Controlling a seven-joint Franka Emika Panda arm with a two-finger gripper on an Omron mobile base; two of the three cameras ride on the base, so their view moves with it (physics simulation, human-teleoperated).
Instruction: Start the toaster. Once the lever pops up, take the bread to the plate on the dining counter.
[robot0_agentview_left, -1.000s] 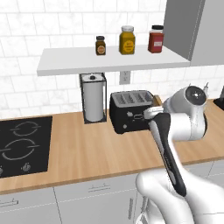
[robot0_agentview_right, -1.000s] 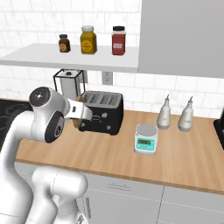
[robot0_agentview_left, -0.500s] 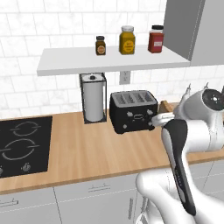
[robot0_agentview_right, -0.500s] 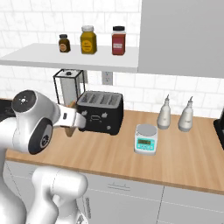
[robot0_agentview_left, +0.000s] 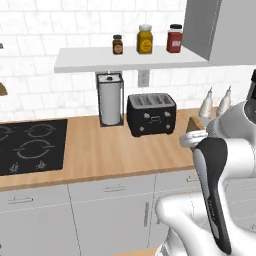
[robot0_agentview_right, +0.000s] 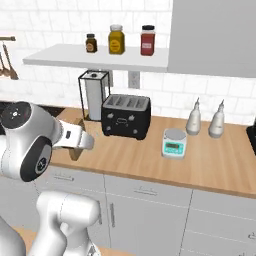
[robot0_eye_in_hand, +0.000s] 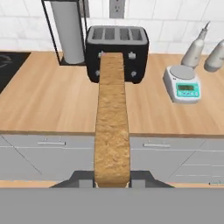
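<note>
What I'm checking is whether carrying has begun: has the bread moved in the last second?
Yes. The bread, held in the shut gripper, has drawn back from the toaster toward the counter's front edge.

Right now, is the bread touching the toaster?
Apart. Right base view: the bread, in the gripper, sits left of the toaster with bare counter between.

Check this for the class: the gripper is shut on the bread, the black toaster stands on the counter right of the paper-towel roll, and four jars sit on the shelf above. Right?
One slip: the shelf carries three jars, not four, as the left base view shows. The rest stands: the gripper is shut on the bread, and the toaster stands right of the paper-towel roll.
</note>
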